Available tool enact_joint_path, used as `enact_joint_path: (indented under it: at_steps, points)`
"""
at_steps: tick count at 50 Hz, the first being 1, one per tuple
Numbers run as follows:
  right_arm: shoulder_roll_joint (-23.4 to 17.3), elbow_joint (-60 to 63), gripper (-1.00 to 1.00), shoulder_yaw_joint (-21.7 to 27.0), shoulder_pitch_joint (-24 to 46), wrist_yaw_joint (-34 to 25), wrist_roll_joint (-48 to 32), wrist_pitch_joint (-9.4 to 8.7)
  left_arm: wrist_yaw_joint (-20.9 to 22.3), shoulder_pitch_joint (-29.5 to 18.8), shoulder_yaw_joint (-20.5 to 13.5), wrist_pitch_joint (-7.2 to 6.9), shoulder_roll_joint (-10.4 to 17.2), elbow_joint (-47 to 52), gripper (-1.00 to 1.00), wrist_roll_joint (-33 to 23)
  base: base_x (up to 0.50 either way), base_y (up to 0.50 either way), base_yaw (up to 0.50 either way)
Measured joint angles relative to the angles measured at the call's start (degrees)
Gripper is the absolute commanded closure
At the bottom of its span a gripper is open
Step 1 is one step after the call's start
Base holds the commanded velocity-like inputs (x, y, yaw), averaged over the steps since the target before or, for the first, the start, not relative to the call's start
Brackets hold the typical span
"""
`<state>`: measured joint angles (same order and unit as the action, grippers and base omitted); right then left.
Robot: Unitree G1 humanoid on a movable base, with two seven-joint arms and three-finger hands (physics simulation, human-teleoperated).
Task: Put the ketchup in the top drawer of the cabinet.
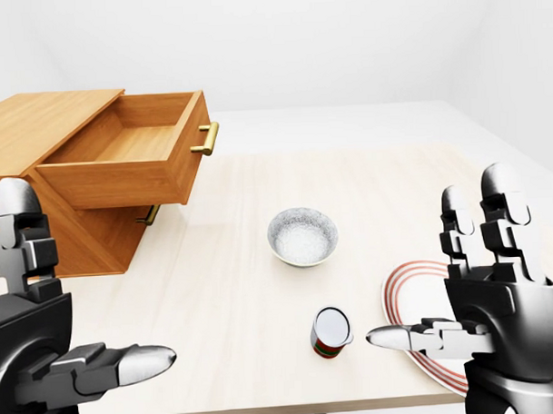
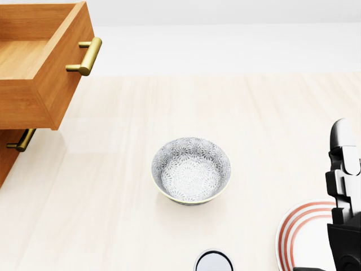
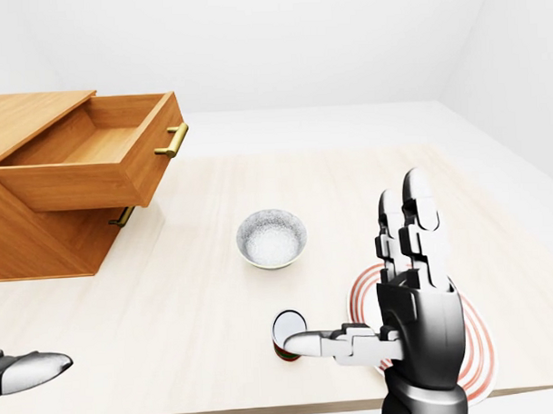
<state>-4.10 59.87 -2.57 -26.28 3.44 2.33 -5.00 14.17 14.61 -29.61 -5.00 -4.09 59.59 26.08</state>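
Note:
The ketchup [image 1: 330,333] is a short red and green container with a white top, upright on the pale wooden table [image 1: 243,290] near the view's bottom. My right hand [image 1: 433,265] is open just right of it, thumb pointing at it without touching. At the left-eye view's bottom left my left hand [image 1: 75,296] is open too, well away from the ketchup. The wooden cabinet [image 1: 37,124] stands at the upper left with its top drawer [image 1: 129,158] pulled out and nothing visible in it. The head view shows only the ketchup's top [image 2: 213,262] at its bottom edge.
A patterned grey bowl [image 1: 302,235] sits mid-table between the ketchup and the drawer. A white plate with red rings [image 1: 398,298] lies partly behind my right hand. A brass handle [image 1: 208,138] juts from the drawer; the lower drawer handle [image 1: 150,215] shows beneath.

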Motion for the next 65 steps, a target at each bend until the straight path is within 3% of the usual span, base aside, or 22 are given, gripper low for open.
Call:
enact_joint_path:
  at_steps: [15,49,65]
  points:
    - [2.26,0.1,-1.0,-0.28,-0.27,-2.97,-4.37,0.0,-0.17,-0.15,-0.54,0.0,0.14,0.06,-1.0,0.6,0.0,0.49,0.0]
    - [4.18,0.13,-1.0,0.61,0.44,-5.46,-5.88,0.0,-0.33,-0.19,-1.15,0.0,0.28,0.33,-1.0,1.17,0.0,0.49,0.0]
    - [5.05,0.13,-1.0,3.54,-0.78,-6.79,-2.22,0.0,-0.35,-0.22,-1.39,0.0,0.34,0.24,-1.0,1.42,0.0,0.04,0.0]
